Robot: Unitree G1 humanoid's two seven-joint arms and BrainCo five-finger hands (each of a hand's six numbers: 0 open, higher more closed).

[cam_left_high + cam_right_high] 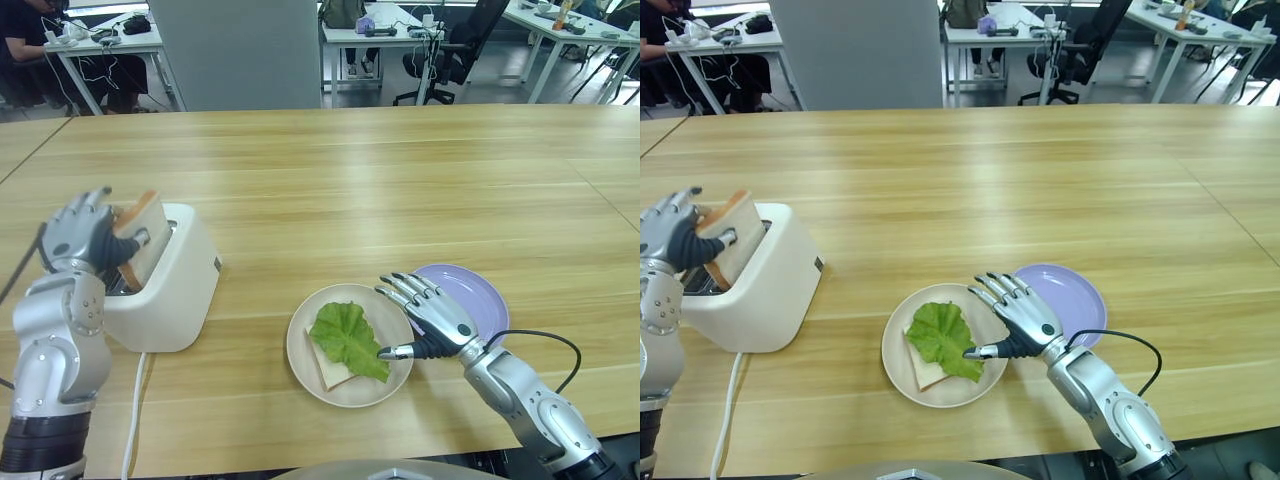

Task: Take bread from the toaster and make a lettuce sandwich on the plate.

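In the left eye view, at the left of the frame, my left hand (88, 238) has its fingers clamped on a bread slice (142, 222), which stands tilted and half out of the toaster (180, 295). Low in the middle, the plate (298, 365) carries a lower slice (335, 378) with lettuce (348, 338) on it. In the right eye view, my right hand (1018, 312) keeps its fingers spread and holds nothing. It is at the plate's right rim, beside a purple plate (1080, 290) on the worktop (990, 180). I judge the step in hand is taking out the top slice. Next I must lift it clear and carry it over the lettuce.
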